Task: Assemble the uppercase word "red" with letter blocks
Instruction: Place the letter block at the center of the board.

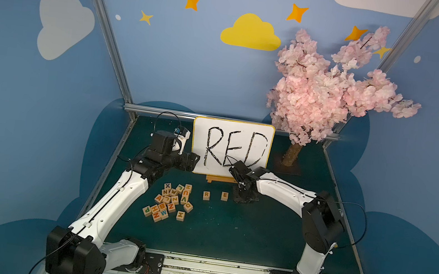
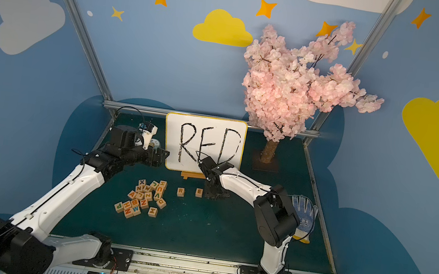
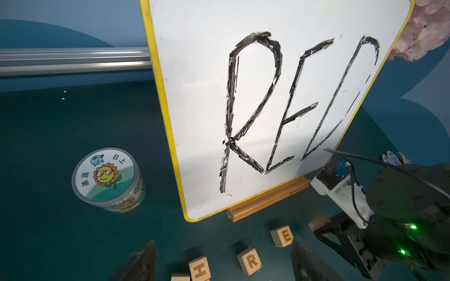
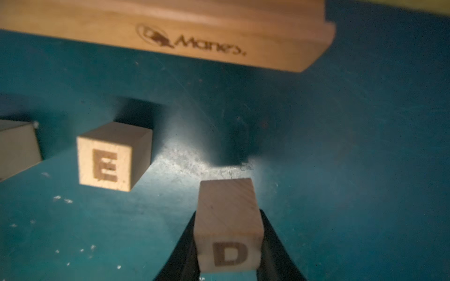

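R block point(image 1: 206, 195) and E block point(image 1: 224, 195) sit side by side, slightly apart; my right gripper point(image 4: 228, 215) clamps the D block point(image 4: 229, 243) just beside E; spare letter blocks point(image 1: 169, 202) huddle beyond R.

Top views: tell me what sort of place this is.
Most likely a staged robot training booth, not a home: two arms bolted to a metal rail, blue walls painted with clouds and stars, and props like a fake blossom tree and a handwritten whiteboard.

Roughly twenty letter blocks point(image 1: 171, 207), one whiteboard point(image 1: 230, 133), one jar point(image 3: 107, 177), one tree point(image 1: 320, 93)
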